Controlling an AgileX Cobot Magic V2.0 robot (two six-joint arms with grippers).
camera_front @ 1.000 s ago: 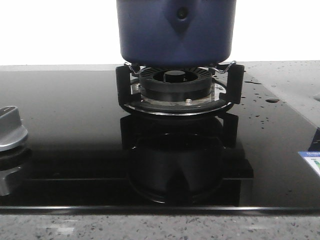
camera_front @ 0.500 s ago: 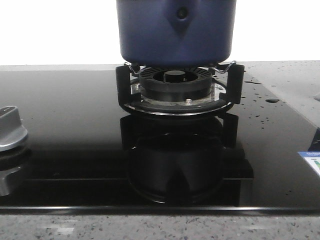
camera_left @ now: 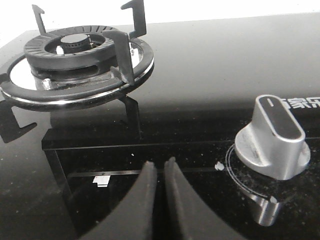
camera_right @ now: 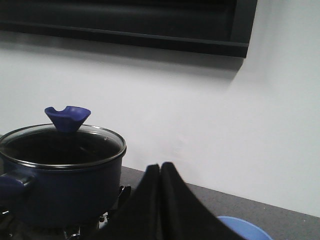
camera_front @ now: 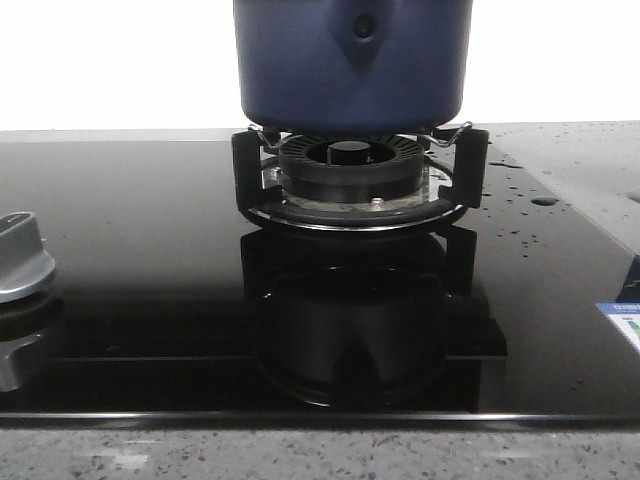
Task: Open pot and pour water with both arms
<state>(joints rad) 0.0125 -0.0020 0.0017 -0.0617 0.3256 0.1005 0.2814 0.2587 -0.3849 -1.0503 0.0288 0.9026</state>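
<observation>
The dark navy-blue pot (camera_front: 300, 70) stands on the black ring burner (camera_front: 350, 170) at the back middle, its side mount with the round hole facing me. In the right wrist view the pot (camera_right: 60, 192) carries a glass lid (camera_right: 60, 145) with a blue knob (camera_right: 67, 118). My right gripper (camera_right: 161, 166) is shut and empty, beside the pot and apart from it. My left gripper (camera_left: 160, 163) is shut and empty, low over the black glass hob between a second, bare burner (camera_left: 75, 50) and a silver dial (camera_left: 274, 137). Neither gripper shows in the front view.
The black glass hob (camera_front: 150, 300) fills the front view, with a silver dial (camera_front: 20, 260) at its left edge and a grey speckled counter (camera_front: 590, 170) with water drops to the right. A light blue round object (camera_right: 245, 230) lies below my right gripper. A white wall stands behind.
</observation>
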